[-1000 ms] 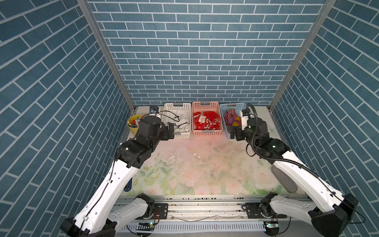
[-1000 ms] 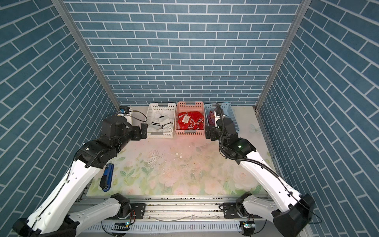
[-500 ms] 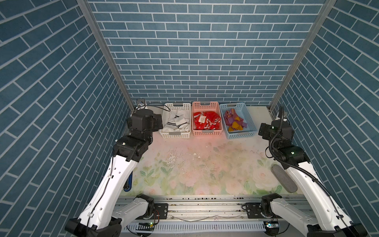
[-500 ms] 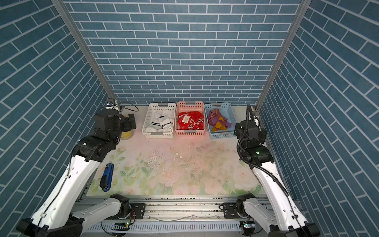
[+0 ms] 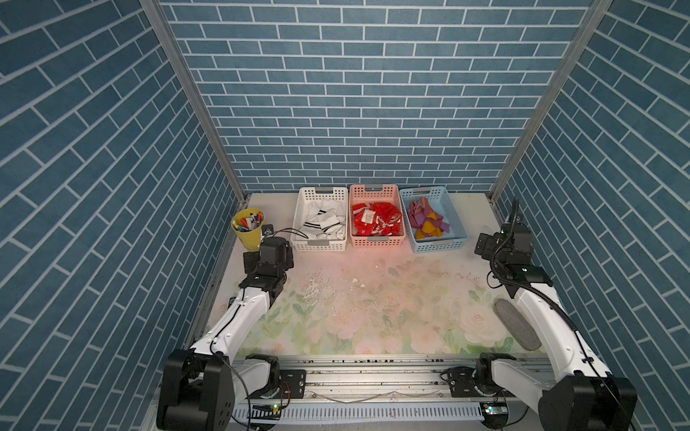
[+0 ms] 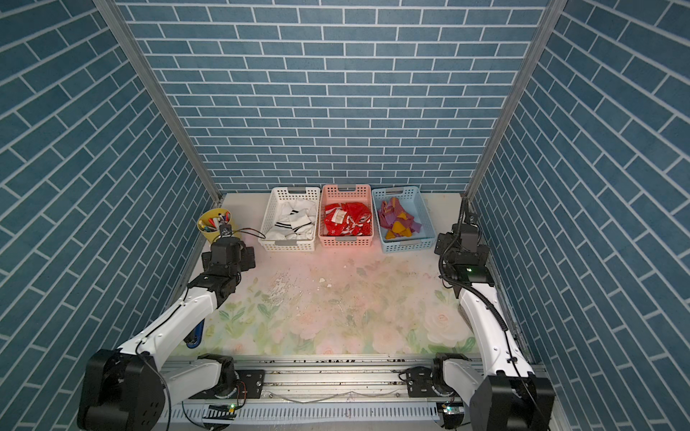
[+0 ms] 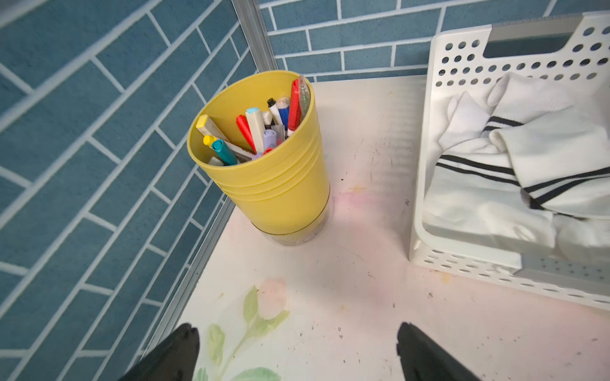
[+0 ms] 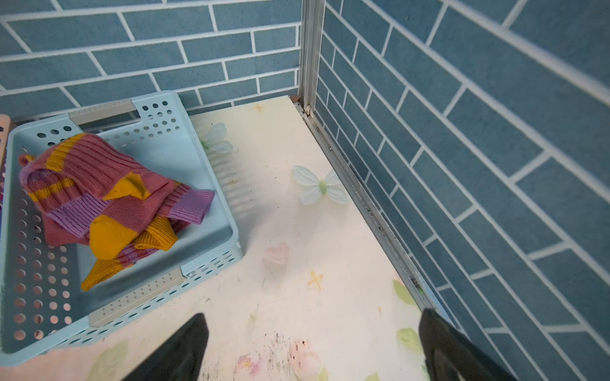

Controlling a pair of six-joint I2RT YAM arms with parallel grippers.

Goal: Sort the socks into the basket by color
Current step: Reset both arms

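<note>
- Left end effector (image 7: 295,333): jaws apart, empty, by the yellow pen cup (image 7: 280,191).
- Right end effector (image 8: 313,318): jaws apart, empty, beside the blue basket (image 8: 208,265) of mauve socks (image 8: 109,198).

Our left arm (image 5: 246,313) stretches toward 1 o'clock, our right arm (image 5: 537,317) toward 11 o'clock; our left pincer (image 7: 297,333) and right pincer (image 8: 313,318) both gape wide, empty.

Yellow cup (image 5: 248,236) holding markers (image 7: 257,129), far left corner; grey oval pad (image 5: 517,325) flat on floral tabletop (image 5: 373,317), right side.
</note>
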